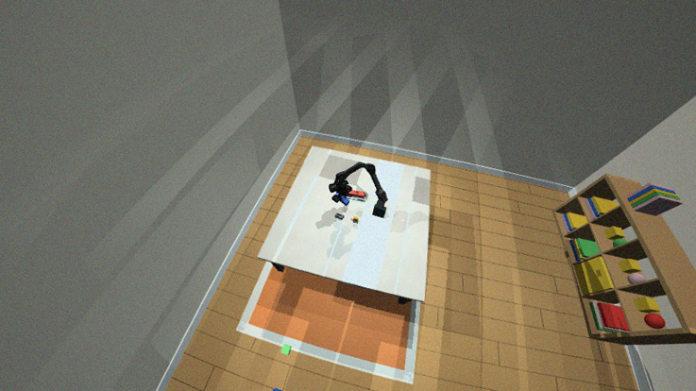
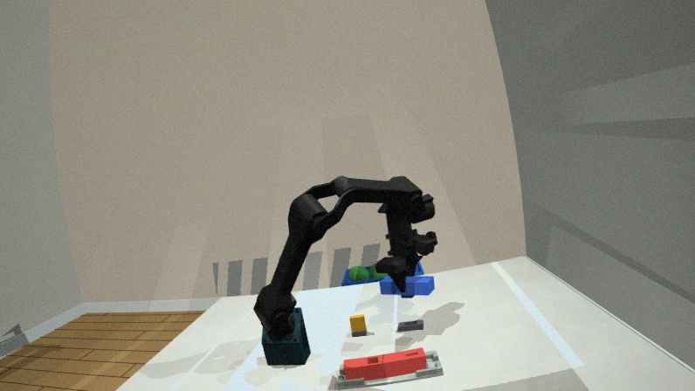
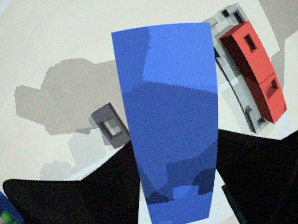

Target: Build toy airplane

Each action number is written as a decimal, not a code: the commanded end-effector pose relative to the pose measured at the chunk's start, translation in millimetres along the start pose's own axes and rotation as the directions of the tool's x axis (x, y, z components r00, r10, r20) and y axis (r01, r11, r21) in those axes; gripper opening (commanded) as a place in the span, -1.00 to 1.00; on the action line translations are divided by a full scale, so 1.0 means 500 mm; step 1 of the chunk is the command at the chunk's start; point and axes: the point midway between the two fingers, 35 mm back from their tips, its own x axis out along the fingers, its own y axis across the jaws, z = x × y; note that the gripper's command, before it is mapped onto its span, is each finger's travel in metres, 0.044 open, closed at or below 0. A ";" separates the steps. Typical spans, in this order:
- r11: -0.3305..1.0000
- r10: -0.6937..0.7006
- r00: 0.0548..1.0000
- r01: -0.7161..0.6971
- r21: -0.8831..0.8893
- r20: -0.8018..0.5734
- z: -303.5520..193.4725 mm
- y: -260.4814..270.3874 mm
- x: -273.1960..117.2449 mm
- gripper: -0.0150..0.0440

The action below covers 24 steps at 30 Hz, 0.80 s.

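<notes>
The red block-shaped fuselage lies in the pale grey cradle-shaped jig, its two sockets facing up. The black gripper has its jaws closed on the long blue wing, held above the white table. Behind it, a blue bin contains round green things; the arm hides part of its contents. In the wrist view, a small dark grey socketed block shows just left of the wing, and the bin is mostly cut off. The small yellow-orange upright block stands on the table, near the dark block.
</notes>
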 end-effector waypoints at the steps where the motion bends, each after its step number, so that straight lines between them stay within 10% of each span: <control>1: 0.998 0.004 1.000 -0.004 0.068 0.004 0.010 -0.026 0.001 -0.49; 24: 0.915 0.002 1.000 -0.005 0.404 0.006 0.035 -0.174 0.022 -0.49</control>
